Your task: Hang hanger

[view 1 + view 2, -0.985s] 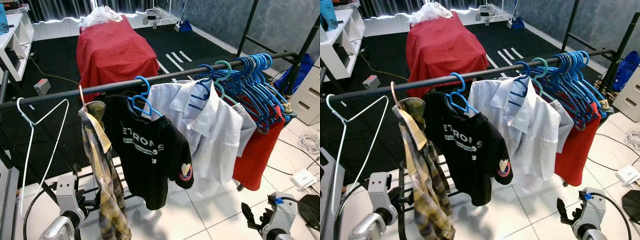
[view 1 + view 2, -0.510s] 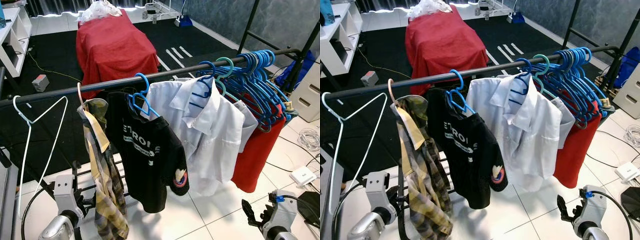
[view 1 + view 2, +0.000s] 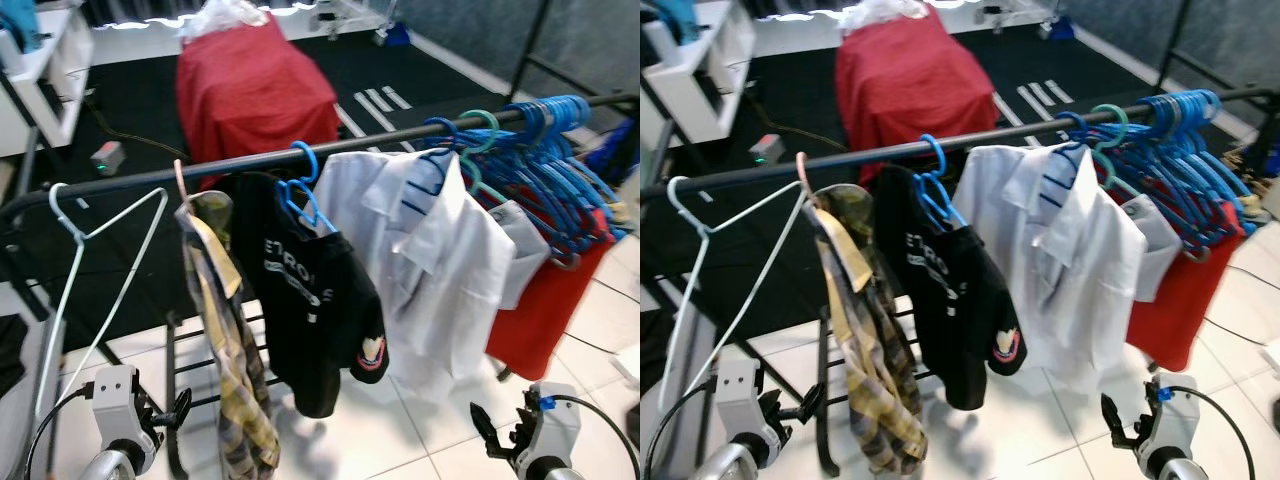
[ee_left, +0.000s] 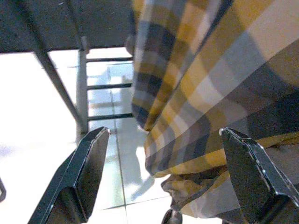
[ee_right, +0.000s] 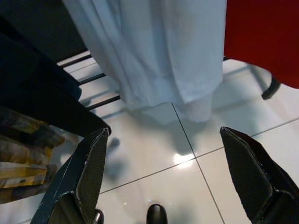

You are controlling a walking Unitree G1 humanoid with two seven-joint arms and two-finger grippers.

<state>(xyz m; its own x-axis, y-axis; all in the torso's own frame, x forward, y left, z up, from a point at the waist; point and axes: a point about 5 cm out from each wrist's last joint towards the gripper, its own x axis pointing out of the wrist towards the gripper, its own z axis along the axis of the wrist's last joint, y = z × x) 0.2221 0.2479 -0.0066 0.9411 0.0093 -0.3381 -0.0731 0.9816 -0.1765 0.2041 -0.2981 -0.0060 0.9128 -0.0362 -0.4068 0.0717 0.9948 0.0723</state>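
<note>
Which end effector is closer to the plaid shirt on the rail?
The left end effector. It sits low beside the plaid shirt, just to its left, empty. The right end effector is far on the other side, below the white shirt.

A test room set up like a home: clothes rail (image 3: 250,162) over white tiles (image 3: 420,430), loose cables (image 3: 75,130), red-draped bench (image 3: 255,85).

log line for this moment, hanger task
rail: white hanger empty, plaid shirt, black tee, white shirt hung | left tool open, low | right tool open, low
</note>
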